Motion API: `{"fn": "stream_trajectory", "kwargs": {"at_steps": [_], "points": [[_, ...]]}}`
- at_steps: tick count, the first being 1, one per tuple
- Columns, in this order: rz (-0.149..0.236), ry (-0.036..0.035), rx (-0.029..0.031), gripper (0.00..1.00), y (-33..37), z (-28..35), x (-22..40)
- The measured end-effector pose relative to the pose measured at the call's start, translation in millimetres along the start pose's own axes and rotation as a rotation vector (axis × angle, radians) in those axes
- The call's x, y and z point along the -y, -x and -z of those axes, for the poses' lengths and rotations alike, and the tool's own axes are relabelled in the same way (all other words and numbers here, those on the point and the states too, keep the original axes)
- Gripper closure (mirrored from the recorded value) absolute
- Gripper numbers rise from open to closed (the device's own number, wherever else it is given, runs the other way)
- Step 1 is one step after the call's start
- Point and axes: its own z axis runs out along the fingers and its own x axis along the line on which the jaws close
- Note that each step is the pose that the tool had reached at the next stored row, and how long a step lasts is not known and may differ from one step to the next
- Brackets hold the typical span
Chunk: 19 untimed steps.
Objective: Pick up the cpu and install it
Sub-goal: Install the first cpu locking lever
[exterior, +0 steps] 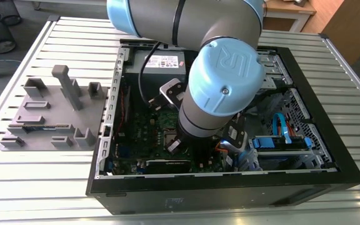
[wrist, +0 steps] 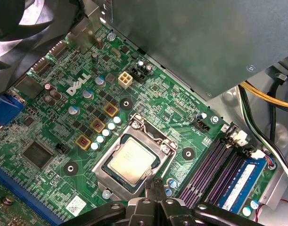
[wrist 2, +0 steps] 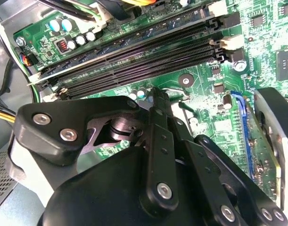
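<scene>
We saw the black pincer (wrist: 153, 184) closed tight on nothing, its tips just beside the small flat square silvery-grey cpu (wrist: 133, 160). That chip lay seated in the silver metal socket frame (wrist: 154, 134).

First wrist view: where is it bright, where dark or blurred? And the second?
First wrist view: the chip shines pale, while one corner is dark and blurred. Second wrist view: the black tool looms dark against the brightly lit board.

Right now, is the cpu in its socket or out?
In. The cpu lies flat inside the socket frame; the gripper near it holds nothing.
</scene>
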Motion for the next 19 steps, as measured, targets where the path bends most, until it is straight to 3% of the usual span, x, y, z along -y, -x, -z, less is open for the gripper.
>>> {"fn": "stream_trajectory", "kwargs": {"at_steps": [6,12,19], "points": [[0.000,-0.0001,0.0001,0.89,2.0,6.5,-2.8],[-0.005,-0.0018,0.0003,0.89,1.7,6.9,-3.7],[-0.118,-0.0161,0.0238,0.89,1.4,5.9,-3.6]]}}
